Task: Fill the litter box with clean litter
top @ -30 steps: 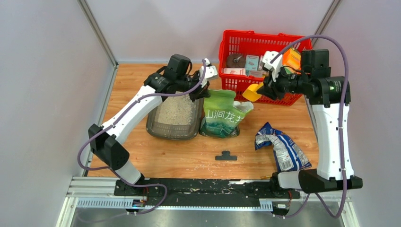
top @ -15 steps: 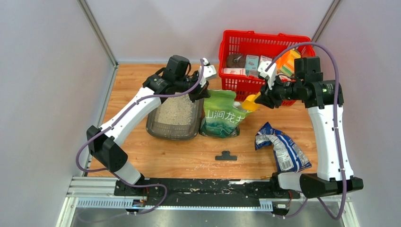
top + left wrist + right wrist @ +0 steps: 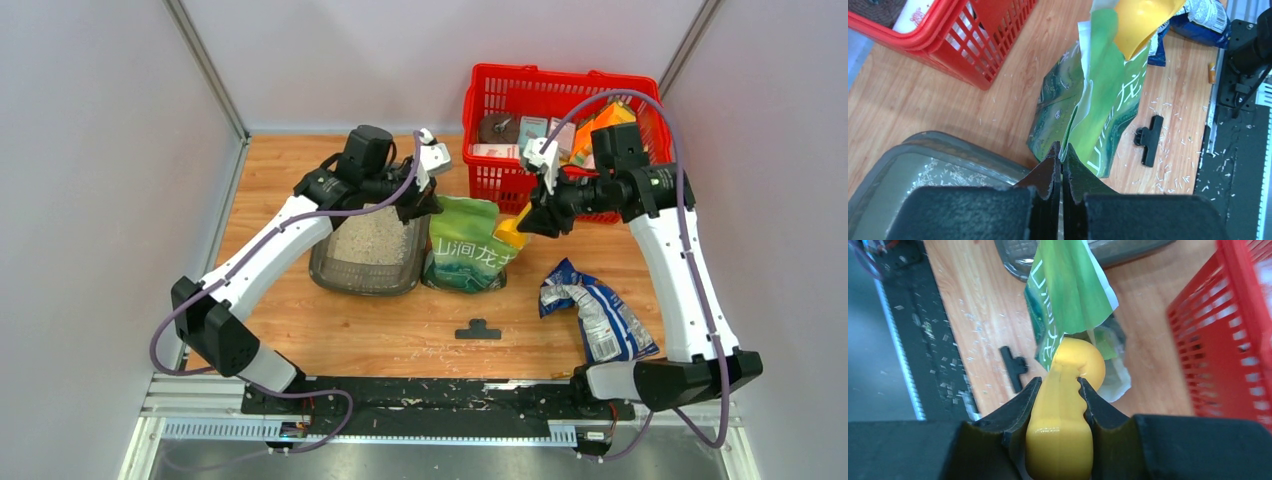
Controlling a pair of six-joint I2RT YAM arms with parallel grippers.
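Observation:
The dark grey litter box [image 3: 340,272] sits left of centre on the table and holds a layer of pale litter [image 3: 372,237]. Its rim shows in the left wrist view [image 3: 948,145]. A green litter bag [image 3: 468,248] stands right of it. My left gripper [image 3: 425,203] is shut on the bag's top left edge [image 3: 1075,125]. My right gripper [image 3: 530,222] is shut on the handle of a yellow scoop [image 3: 1063,405], whose bowl [image 3: 508,232] is at the bag's open mouth [image 3: 1073,300].
A red plastic basket [image 3: 490,90] with several packets stands at the back right, close behind the right gripper. A crumpled blue-white bag [image 3: 598,315] lies at the right front. A black clip [image 3: 477,329] lies in front of the green bag. Spilled granules dot the table.
My right gripper has carried the yellow scoop left and down from in front of the basket to the green bag's mouth. My left arm has shifted slightly left, still holding the bag.

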